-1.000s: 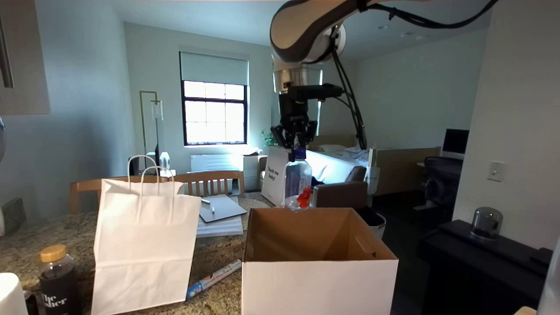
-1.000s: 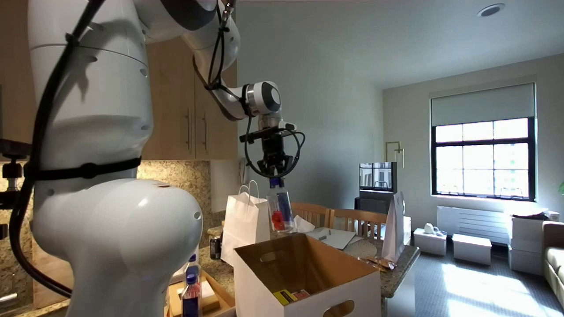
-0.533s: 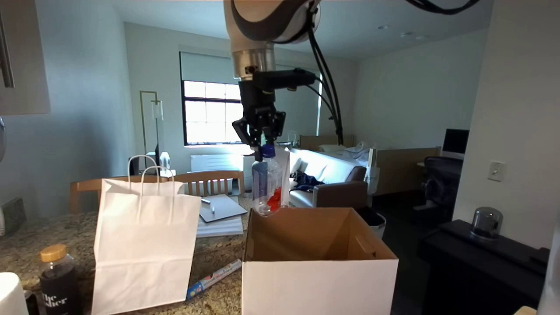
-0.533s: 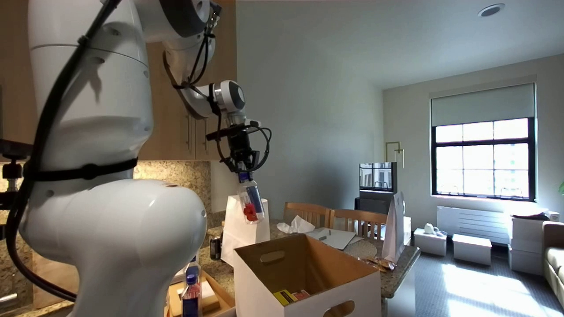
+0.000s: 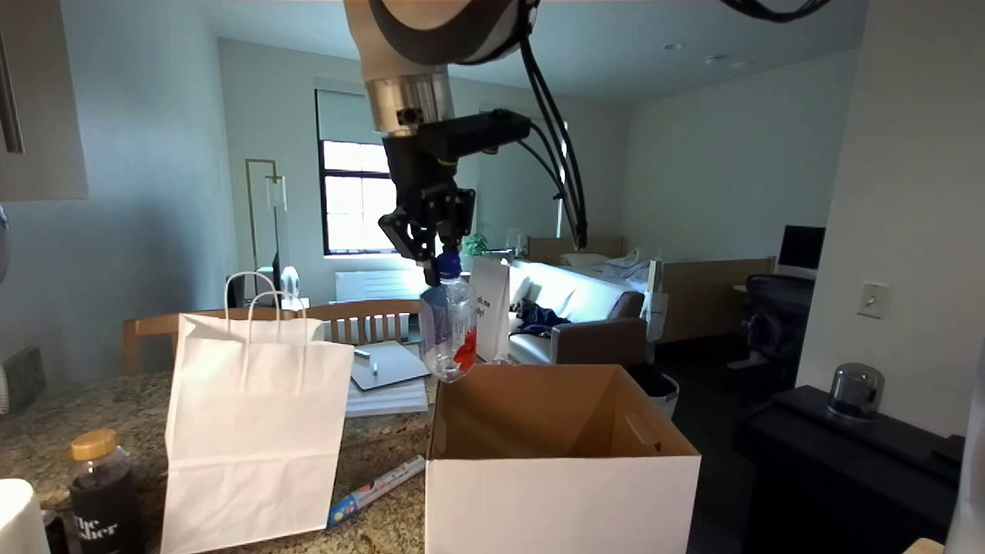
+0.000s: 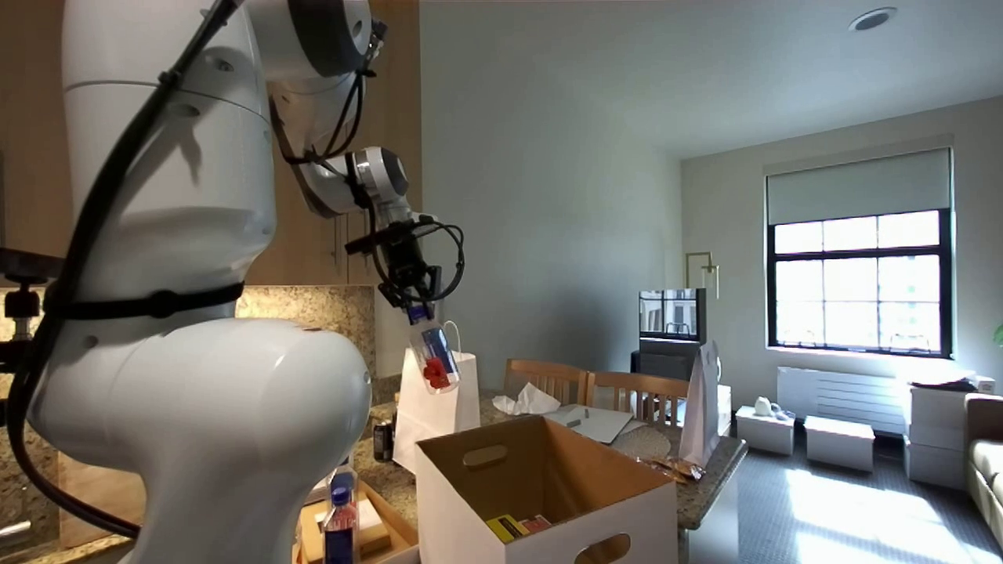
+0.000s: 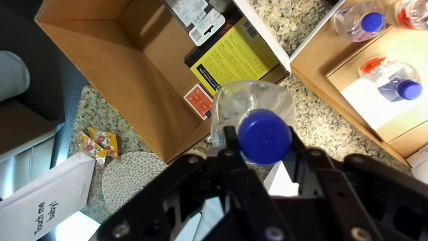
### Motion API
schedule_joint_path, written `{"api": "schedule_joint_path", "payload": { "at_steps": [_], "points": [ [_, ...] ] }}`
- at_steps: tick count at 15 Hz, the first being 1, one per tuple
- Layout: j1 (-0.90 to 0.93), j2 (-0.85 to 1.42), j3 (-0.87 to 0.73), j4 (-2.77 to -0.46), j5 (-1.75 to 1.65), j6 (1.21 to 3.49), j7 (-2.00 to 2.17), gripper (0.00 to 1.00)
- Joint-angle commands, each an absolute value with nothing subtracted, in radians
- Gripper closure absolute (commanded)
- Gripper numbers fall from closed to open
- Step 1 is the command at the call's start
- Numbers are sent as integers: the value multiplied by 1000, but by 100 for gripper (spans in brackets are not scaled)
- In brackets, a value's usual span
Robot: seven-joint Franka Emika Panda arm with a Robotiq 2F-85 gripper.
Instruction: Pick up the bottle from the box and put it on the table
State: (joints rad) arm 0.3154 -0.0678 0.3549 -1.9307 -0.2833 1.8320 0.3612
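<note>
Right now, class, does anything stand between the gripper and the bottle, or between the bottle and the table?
The gripper holds the bottle by its blue cap: nothing between. Toward the table, the box may obstruct: in the wrist view, the bottle overlaps its rim. The white paper bag standing beside the box may too.

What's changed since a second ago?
The black claw carried the blue-capped clear plastic bottle leftward in both exterior views, tilting it more. Bottle still gripped; nothing released. The tall white cardboard box and white twin-handled paper bag stayed put.
</note>
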Motion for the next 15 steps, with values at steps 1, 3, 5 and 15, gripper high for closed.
{"api": "schedule_joint_path", "payload": {
  "at_steps": [1,3,5,15],
  "points": [
    [315,-65,353,-1926,-284,1828,362,65],
    [315,-65,352,-1926,-284,1828,362,65],
    [314,-65,350,-1944,-274,1837,355,85],
    [342,94,357,-1873,-273,2066,28,85]
  ]
}}
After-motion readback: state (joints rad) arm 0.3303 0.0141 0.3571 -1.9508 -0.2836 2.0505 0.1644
